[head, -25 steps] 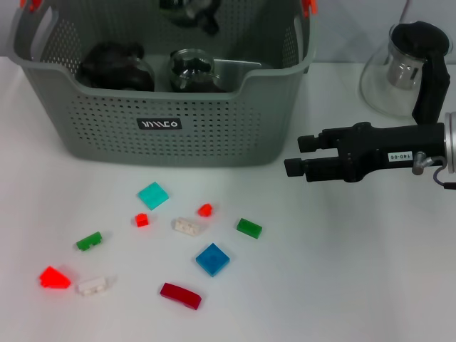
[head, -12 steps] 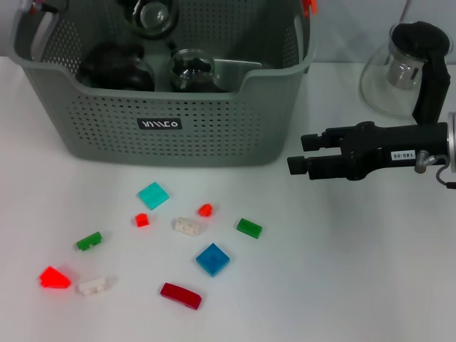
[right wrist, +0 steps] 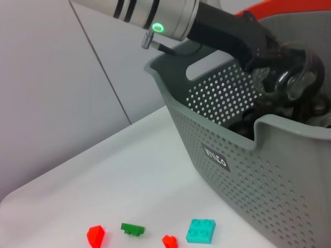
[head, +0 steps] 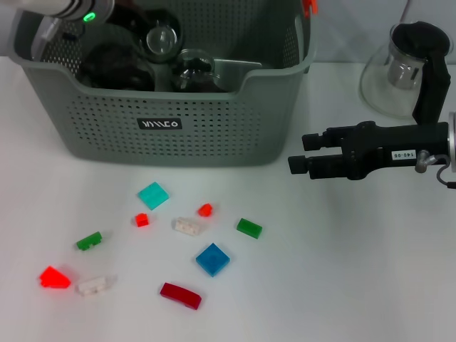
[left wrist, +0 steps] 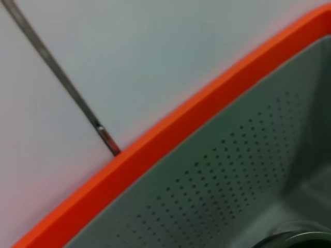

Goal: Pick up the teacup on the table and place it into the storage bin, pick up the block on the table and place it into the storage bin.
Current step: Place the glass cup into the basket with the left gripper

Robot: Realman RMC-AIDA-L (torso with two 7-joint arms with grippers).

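Note:
The grey-green storage bin [head: 164, 132] stands at the back of the table. My left gripper [head: 146, 32] reaches into it from the far left, shut on a clear glass teacup [head: 161, 37] that hangs low inside the bin. The right wrist view shows the same gripper [right wrist: 276, 64] and teacup [right wrist: 300, 80] over the bin [right wrist: 248, 155]. Several small blocks lie in front of the bin, among them a teal one [head: 153, 194], a blue one [head: 212, 258] and a green one [head: 249, 228]. My right gripper [head: 303, 152] hovers open to the right of the bin, holding nothing.
Dark glass pieces [head: 114, 68] lie inside the bin. A clear glass teapot [head: 402, 68] with a black lid stands at the back right, behind my right arm. More blocks sit at the front left: red [head: 54, 277], white [head: 95, 286], dark red [head: 180, 295]. An orange clip [left wrist: 155, 150] edges the bin's rim.
My left gripper has come down into the bin with the teacup, and the arm now shows at the top left. The right gripper has barely shifted.

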